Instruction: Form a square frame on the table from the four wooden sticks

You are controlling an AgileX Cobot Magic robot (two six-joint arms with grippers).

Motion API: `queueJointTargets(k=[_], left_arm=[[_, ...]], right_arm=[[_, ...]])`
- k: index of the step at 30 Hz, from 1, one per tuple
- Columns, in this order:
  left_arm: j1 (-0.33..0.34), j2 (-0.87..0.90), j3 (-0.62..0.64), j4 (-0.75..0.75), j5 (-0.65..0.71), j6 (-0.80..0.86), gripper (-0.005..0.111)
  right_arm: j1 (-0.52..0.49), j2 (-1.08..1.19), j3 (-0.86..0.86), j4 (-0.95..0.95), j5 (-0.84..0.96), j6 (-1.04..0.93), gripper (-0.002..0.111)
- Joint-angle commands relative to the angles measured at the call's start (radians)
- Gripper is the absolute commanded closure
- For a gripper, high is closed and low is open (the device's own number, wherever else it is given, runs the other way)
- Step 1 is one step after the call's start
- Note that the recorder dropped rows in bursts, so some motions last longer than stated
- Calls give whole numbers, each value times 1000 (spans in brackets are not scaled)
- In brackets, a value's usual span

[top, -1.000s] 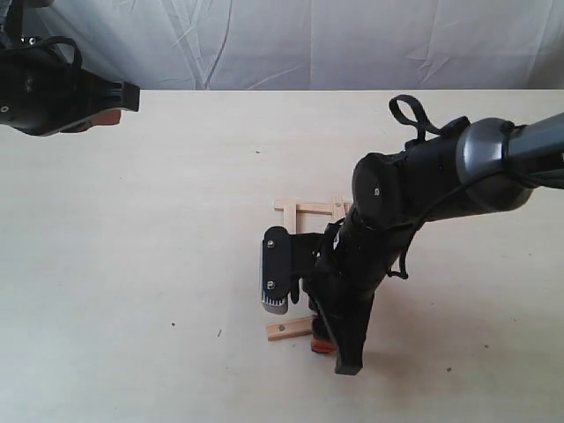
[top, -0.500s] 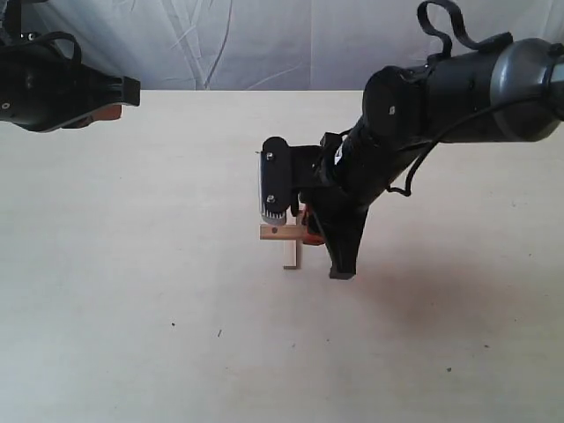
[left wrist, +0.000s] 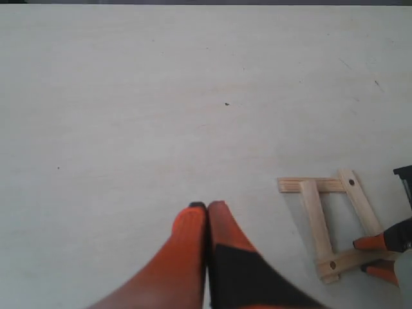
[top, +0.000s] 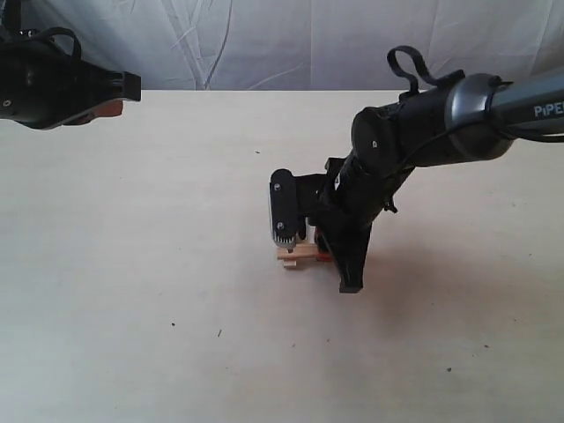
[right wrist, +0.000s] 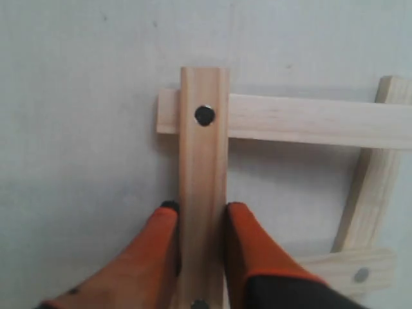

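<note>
My right gripper is pinching a short, flat, pale tan wooden slat across its width, with one orange fingertip on each long edge. Just beyond my fingertips, the slat's dotted end lies across the end of a second pale slat. That one runs sideways away from my grip to a third, tilted slat. A fourth slat with a dark dot lies close beside one of my fingers. Together they form the small open square frame on the wide cream tabletop. My left gripper hangs well apart from the frame, its orange fingers pressed together on nothing.

The main danger, I judge, is the release. If one pad sticks as I spread my fingers, the slat will swivel on the crossing ahead of me and open that corner. The finger nearest the fourth slat has little room, so spreading wide could push that slat out of its corner. My fingers hide that corner, so I cannot tell whether it overlaps properly. I also cannot tell whether my slat is fully down. Letting go too high would make it bounce, and pressing down could lever up the slat beneath. The third slat's tilt already leaves the shape skewed.
</note>
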Motion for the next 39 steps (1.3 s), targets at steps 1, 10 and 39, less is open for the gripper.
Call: queueJointTargets(k=[1, 10, 39], left_arm=[[-5, -8, 3, -7, -17, -1, 107], [-5, -8, 3, -7, -19, -1, 107], [-5, -559, 356, 90, -253, 10, 107]], right_arm=[[-5, 16, -6, 20, -30, 35, 109], [-5, 16, -6, 36, -47, 79, 82], [-335, -1029, 473, 19, -80, 931, 107]])
